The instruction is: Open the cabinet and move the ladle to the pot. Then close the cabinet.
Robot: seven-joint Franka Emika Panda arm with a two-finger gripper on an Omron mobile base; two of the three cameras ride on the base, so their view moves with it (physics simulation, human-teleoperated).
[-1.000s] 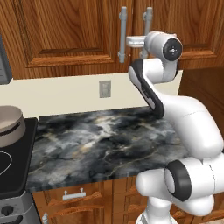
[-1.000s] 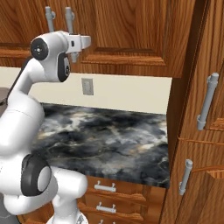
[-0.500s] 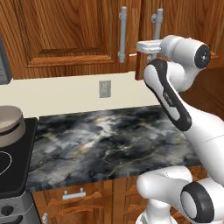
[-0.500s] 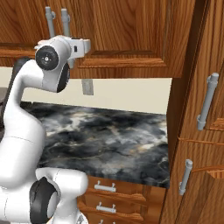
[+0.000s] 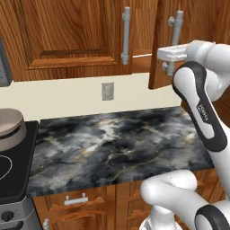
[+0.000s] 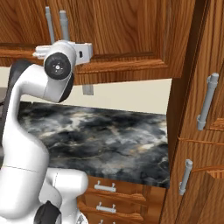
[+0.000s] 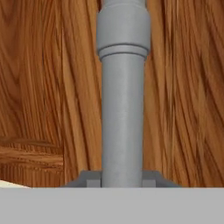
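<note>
The cabinet (image 5: 67, 36) is the reddish-brown wall unit above the counter. Its right door (image 5: 197, 27) stands swung partly outward. My gripper (image 5: 172, 57) is shut on that door's grey bar handle (image 5: 176, 31). In the hand view the handle (image 7: 122, 109) runs straight up between my two fingertips (image 7: 89, 181), with the gripper (image 7: 121, 181) closed around it. From the right base view my hand (image 6: 65, 51) sits just below the two handles (image 6: 64, 24). The pot (image 5: 10, 128) stands on the stove at the far left. The ladle's thin white handle shows inside the cabinet.
A dark marble counter (image 5: 112, 143) lies below the cabinet, with a wall outlet (image 5: 107, 91) behind it. A black stove (image 5: 13, 179) sits at the left, and drawers (image 5: 76, 200) run under the counter. A tall wooden unit with bar handles (image 6: 206, 107) stands on the right.
My hand has moved right and towards me with the handle held. The right cabinet door has swung further outward.
</note>
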